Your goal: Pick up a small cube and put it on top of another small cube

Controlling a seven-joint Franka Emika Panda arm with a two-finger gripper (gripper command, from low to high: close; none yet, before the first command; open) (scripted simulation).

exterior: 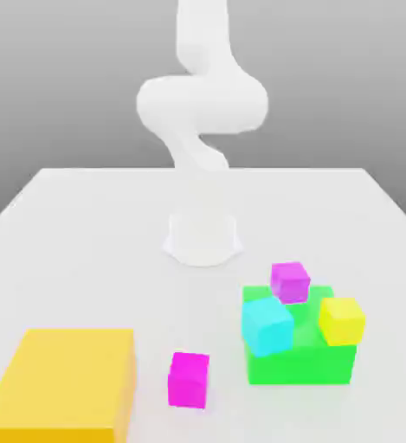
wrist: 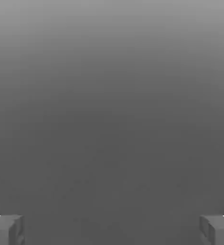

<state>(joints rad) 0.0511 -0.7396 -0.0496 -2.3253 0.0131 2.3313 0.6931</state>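
Note:
A small hot-magenta cube (exterior: 189, 379) sits on the white table near the front, between the yellow block and the green block. A paler violet-purple small cube (exterior: 290, 281) rests on the far edge of the green block (exterior: 303, 362). Beside it on that block are a small cyan cube (exterior: 267, 325) and a small yellow cube (exterior: 341, 319). The white arm (exterior: 202, 104) rises from its base (exterior: 203, 238) at the table's middle. In the hand view my gripper (wrist: 112, 229) stands open, its two fingertips (wrist: 6, 228) wide apart with plain grey background between them.
A large yellow block (exterior: 66, 382) lies at the front on the exterior view's left. The white table (exterior: 85, 251) stretches bare around the arm's base, toward the back and toward both sides.

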